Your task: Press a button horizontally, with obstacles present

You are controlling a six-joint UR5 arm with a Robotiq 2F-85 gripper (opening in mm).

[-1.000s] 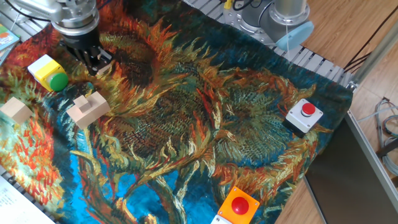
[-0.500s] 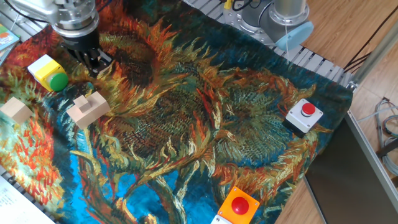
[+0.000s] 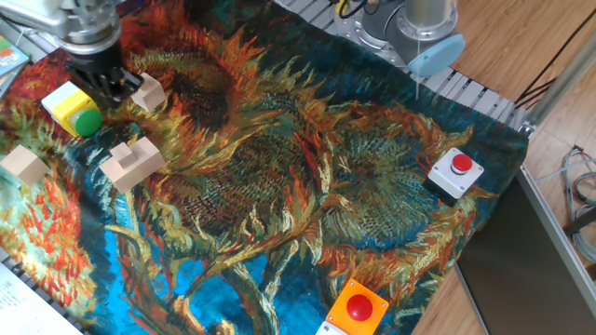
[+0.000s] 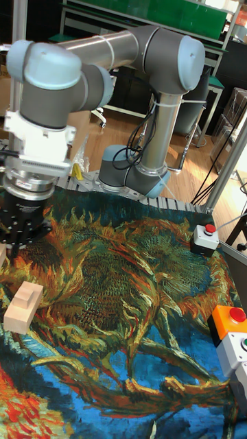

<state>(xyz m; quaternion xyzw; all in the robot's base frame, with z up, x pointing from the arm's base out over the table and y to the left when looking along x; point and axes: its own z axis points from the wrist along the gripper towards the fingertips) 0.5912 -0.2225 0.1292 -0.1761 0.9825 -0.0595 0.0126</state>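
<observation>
The green button (image 3: 88, 121) faces near-right from its yellow box (image 3: 65, 102) at the far-left of the worktop (image 3: 391, 223), its long axis running far-left to near-right; the tall fixed view cuts it off. The pincer (image 3: 104, 86) hangs just behind the box, beside a small cube (image 3: 148, 92); its fingers are pressed together. The notched block (image 3: 131, 163) sits near the button; another cube (image 3: 24, 165) lies at the left edge.

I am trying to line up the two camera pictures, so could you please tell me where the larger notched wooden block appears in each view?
Fixed view: the notched block lies at the left, below the yellow box with the green button.
Tall fixed view: the notched block sits at the left edge, below the gripper.
Shared landmark: the red button on the grey box, at the cloth's far right in both.
</observation>
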